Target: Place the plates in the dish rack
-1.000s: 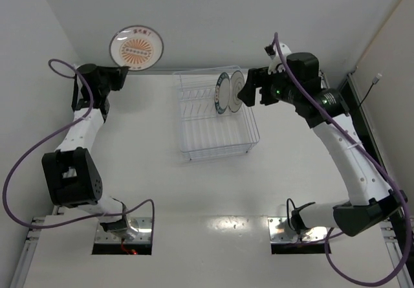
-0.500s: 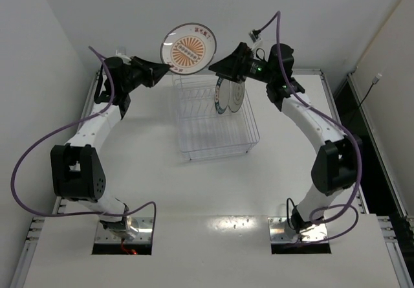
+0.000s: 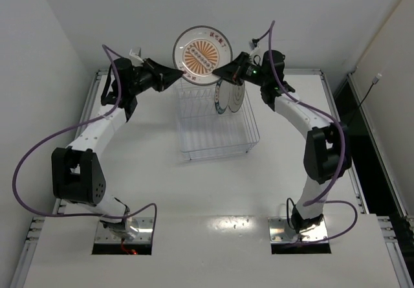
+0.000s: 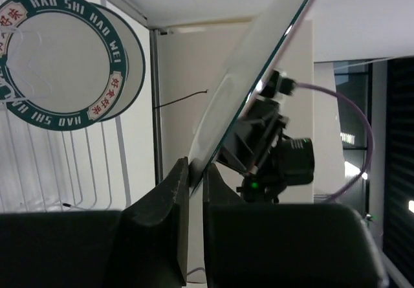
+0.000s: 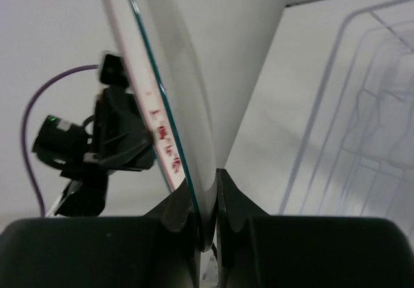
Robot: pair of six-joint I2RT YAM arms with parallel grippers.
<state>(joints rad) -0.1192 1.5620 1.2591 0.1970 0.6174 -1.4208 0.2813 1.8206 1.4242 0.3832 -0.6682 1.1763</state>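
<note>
The white plate with the orange sunburst centre (image 3: 202, 55) is held upright in the air over the far end of the dish rack (image 3: 217, 132). My left gripper (image 3: 182, 74) is shut on its lower left rim and my right gripper (image 3: 218, 74) is shut on its lower right rim. In the left wrist view the plate (image 4: 255, 61) runs edge-on out of the gripper (image 4: 195, 171). The right wrist view shows the plate's rim (image 5: 174, 55) pinched in the gripper (image 5: 206, 191). Two plates stand upright in the rack: the lettered dark-rimmed one (image 4: 58, 61) and a white one (image 3: 237, 96) behind it.
The rack's wire wall (image 5: 336, 126) lies right of the held plate, its tines (image 4: 77, 171) below the racked plates. White walls close in the table at the back and left. Purple cables loop from both arms. A dark gap runs along the table's right edge (image 3: 346, 107).
The left arm carried the sunburst plate rightwards to above the rack's far end. The right arm swung left from the racked plates, and its open gripper shut on the plate's rim.
</note>
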